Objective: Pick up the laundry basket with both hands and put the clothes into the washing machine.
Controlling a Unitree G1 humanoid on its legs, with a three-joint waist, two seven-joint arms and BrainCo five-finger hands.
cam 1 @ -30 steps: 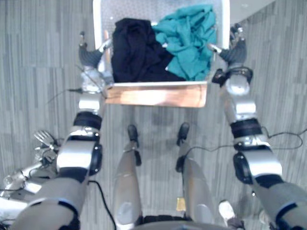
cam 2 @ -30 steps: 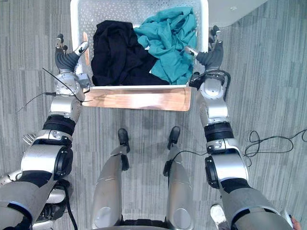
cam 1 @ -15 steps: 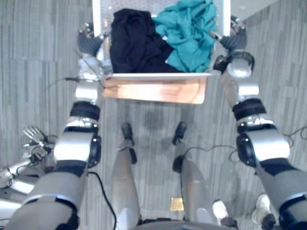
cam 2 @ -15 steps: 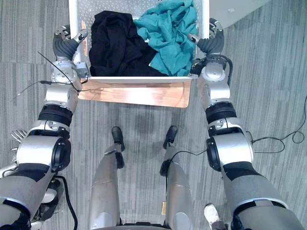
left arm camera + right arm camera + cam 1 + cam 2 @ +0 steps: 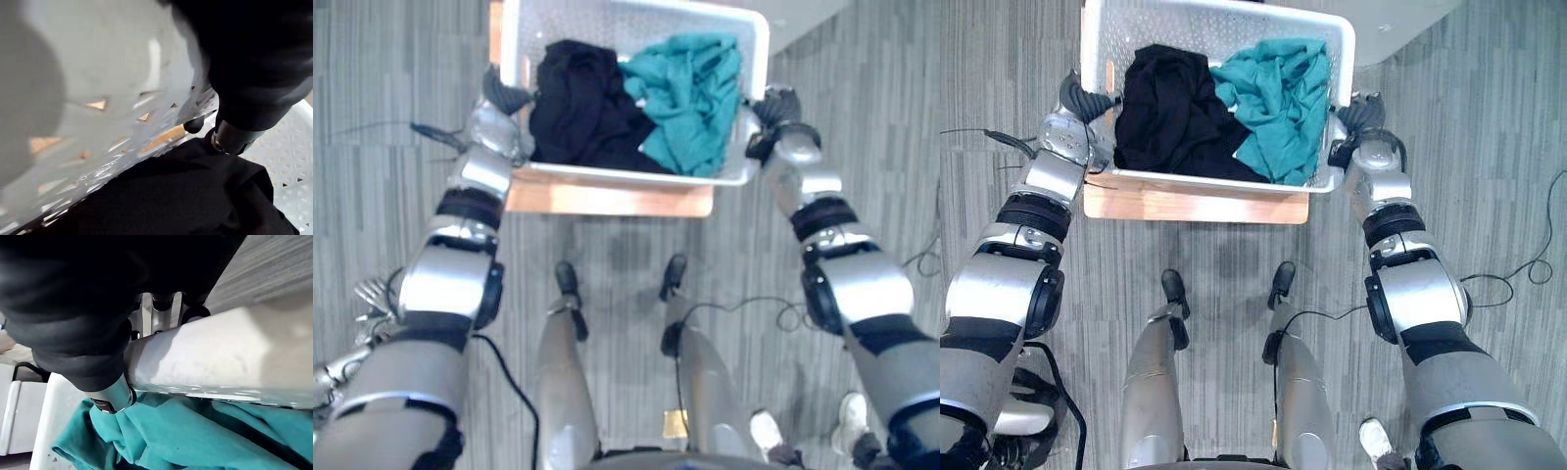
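The white perforated plastic laundry basket (image 5: 1185, 179) sits at 12 o'clock before the robot, with a light wooden board (image 5: 1195, 206) showing under its 6 o'clock edge. The left hand (image 5: 1077, 98) clamps the basket's 9 o'clock wall, thumb (image 5: 230, 139) hooked inside. The right hand (image 5: 1356, 113) grips the 3 o'clock rim, thumb (image 5: 111, 399) inside and fingers (image 5: 161, 308) outside. A crumpled black garment (image 5: 1160, 108) lies toward 9 o'clock, touching a crumpled teal garment (image 5: 1273, 98) toward 3 o'clock.

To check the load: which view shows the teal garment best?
The right eye view: the teal garment lies whole in the laundry basket. The left eye view nearly matches; the right wrist view catches a close part beside the rim.
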